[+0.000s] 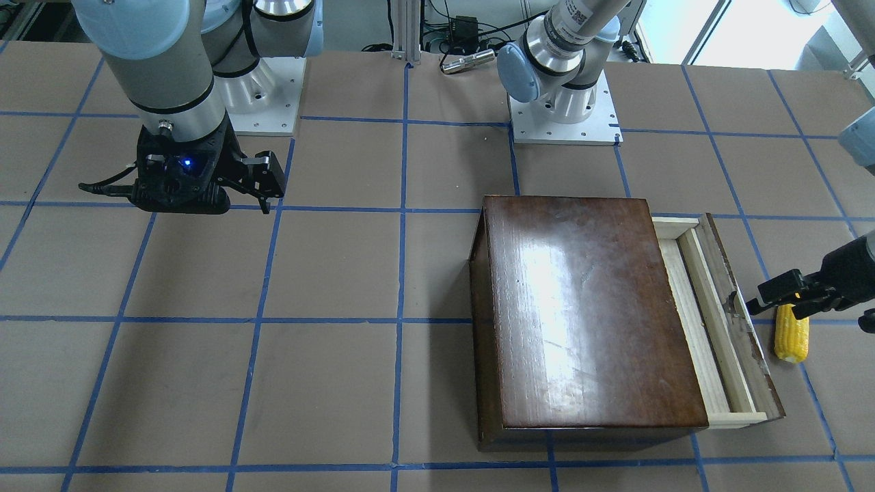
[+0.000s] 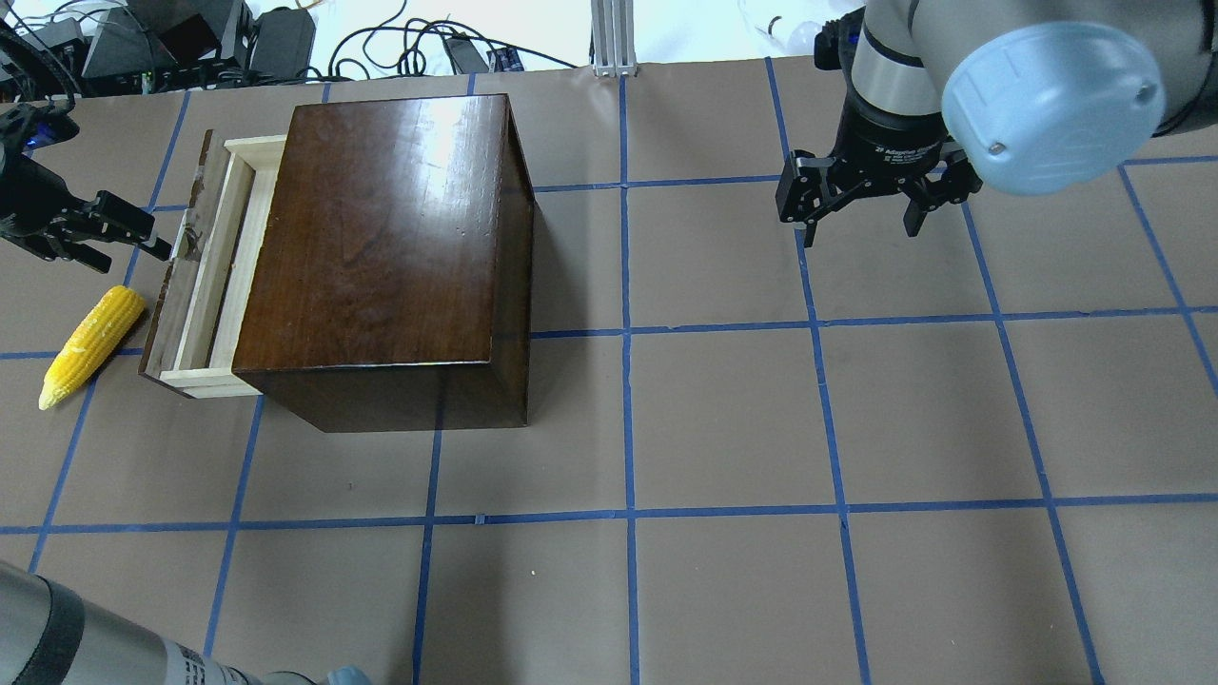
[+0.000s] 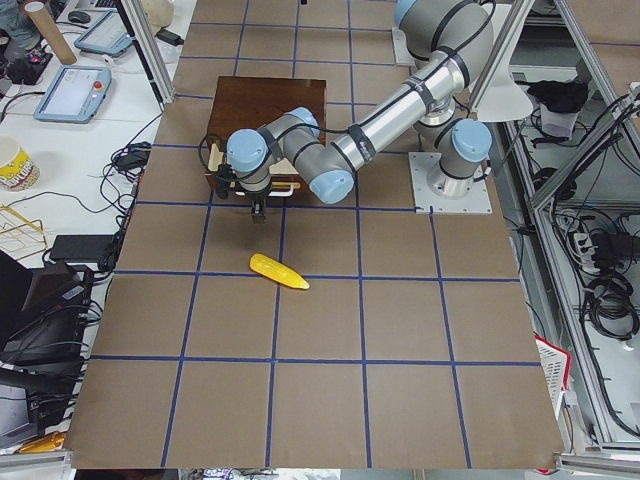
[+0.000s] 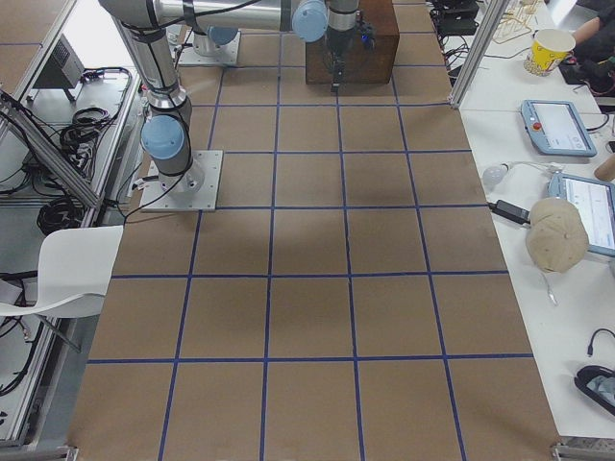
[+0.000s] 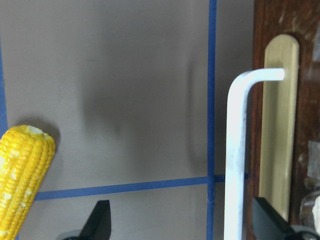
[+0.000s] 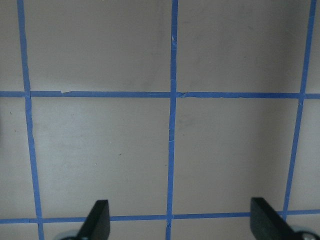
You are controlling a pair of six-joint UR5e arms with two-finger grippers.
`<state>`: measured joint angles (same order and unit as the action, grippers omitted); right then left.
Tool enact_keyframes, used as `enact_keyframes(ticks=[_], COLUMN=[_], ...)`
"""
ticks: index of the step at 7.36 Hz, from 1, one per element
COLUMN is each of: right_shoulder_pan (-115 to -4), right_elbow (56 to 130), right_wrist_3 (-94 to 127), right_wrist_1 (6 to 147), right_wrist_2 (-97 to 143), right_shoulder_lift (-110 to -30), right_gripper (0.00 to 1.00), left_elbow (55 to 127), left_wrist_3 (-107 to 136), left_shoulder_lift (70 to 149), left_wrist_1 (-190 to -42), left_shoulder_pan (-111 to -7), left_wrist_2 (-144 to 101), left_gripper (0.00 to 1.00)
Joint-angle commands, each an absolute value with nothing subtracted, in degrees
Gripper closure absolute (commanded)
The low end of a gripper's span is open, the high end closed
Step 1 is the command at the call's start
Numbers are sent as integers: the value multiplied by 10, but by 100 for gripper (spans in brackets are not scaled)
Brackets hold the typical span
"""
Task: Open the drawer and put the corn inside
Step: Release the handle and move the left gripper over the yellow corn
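The glossy dark-brown box (image 2: 381,238) stands on the table with its drawer (image 2: 217,276) pulled partly out; the pale-wood tray shows behind the worn dark front panel (image 1: 742,328). The yellow corn (image 2: 90,344) lies on the table just outside the panel, also in the left wrist view (image 5: 22,180). My left gripper (image 2: 128,243) is open and empty in front of the panel, and the corn lies just beside it. The drawer's white handle (image 5: 235,150) lies between its fingertips (image 5: 100,222) without touching them. My right gripper (image 2: 861,205) is open and empty, hovering far from the box.
The table (image 2: 723,419) is brown board with a blue tape grid. Both arm bases (image 1: 564,116) are bolted at the robot's side. Cables and equipment (image 2: 238,43) lie beyond the far edge.
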<state>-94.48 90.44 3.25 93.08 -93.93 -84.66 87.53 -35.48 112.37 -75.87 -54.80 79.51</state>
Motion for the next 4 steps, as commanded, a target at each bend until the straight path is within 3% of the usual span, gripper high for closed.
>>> enact_keyframes(ticks=[1, 4], right_shoulder_pan=[-945, -945], right_elbow=[904, 904], right_wrist_3=[33, 33], right_wrist_1=[931, 931], right_wrist_2=[-940, -939], right_shoulder_lift=[-846, -846], right_gripper=[0, 0], left_elbow=[861, 858], left_wrist_3=[-380, -526], left_shoulder_lift=[1117, 1126], left_wrist_1=[-761, -749], left_shoulder_pan=[-548, -515], left_wrist_2=[842, 907], left_gripper=[0, 0])
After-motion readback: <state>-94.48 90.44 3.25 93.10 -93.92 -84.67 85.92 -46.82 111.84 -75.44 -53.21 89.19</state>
